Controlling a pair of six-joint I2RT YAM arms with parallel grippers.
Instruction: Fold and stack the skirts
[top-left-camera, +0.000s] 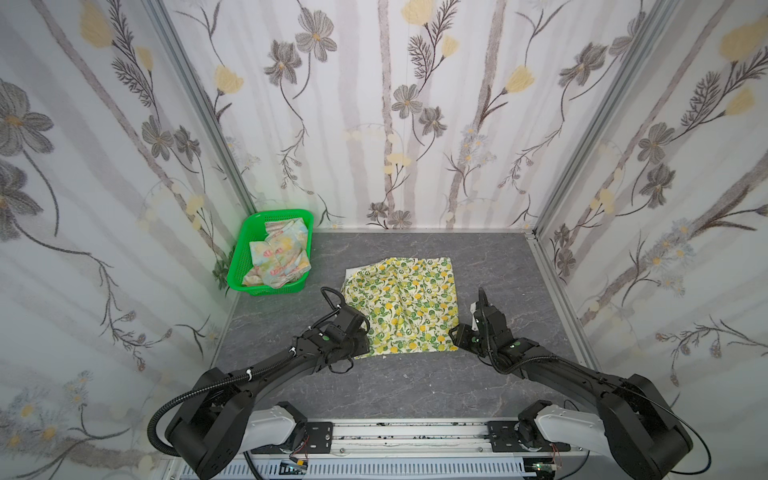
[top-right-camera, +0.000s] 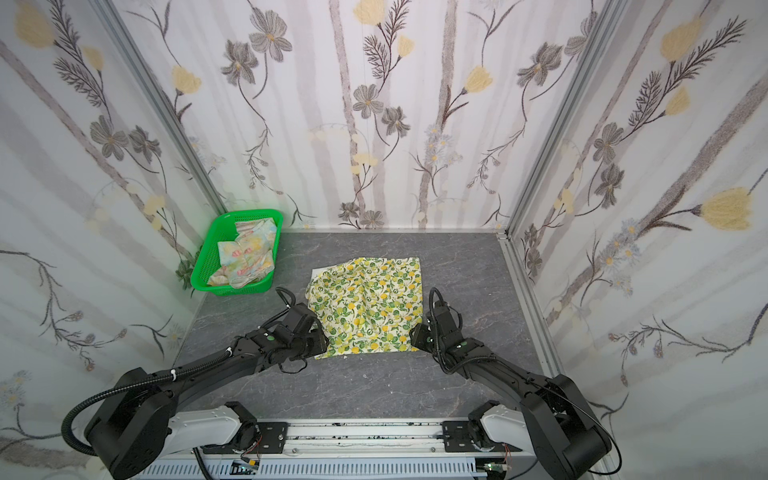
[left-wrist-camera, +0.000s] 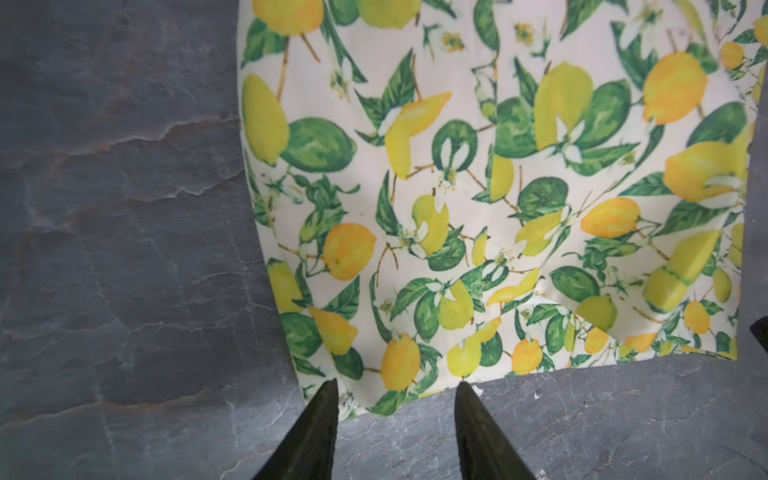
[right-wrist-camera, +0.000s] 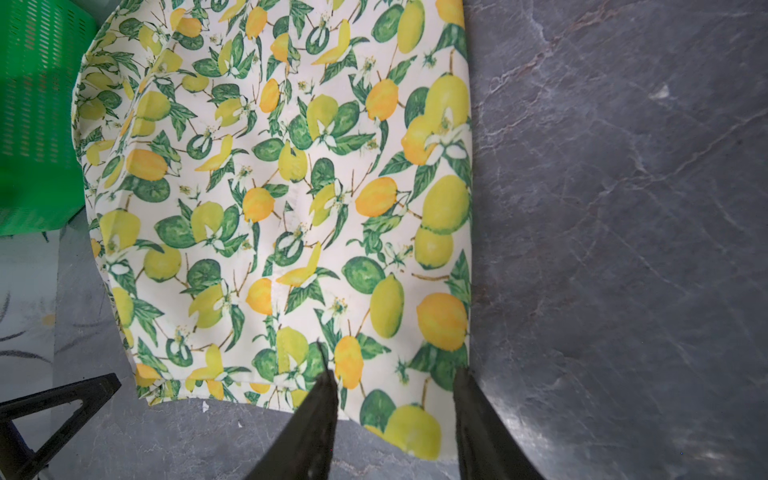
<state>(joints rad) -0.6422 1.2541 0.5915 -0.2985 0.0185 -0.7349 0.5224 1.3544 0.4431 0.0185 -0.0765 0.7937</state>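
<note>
Top views, grey marbled tabletop (top-left-camera: 415, 386), floral walls (top-left-camera: 374, 124), left claw (left-wrist-camera: 397, 381) parted, right claw (right-wrist-camera: 392, 361) parted

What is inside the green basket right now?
The pastel flowered skirt, crumpled, fills the green basket. Whatever lies beneath it, and most of the basket floor, is covered.

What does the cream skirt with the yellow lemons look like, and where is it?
The cream cloth skirt with yellow lemons and green leaves lies spread out, roughly square, on the grey stone-look table. It looks thin and soft, wrinkled across its middle; a plain white strip peeks out at its far left corner. The left gripper and right gripper each stand with open jaws astride a near corner. Nothing lies on it.
</note>
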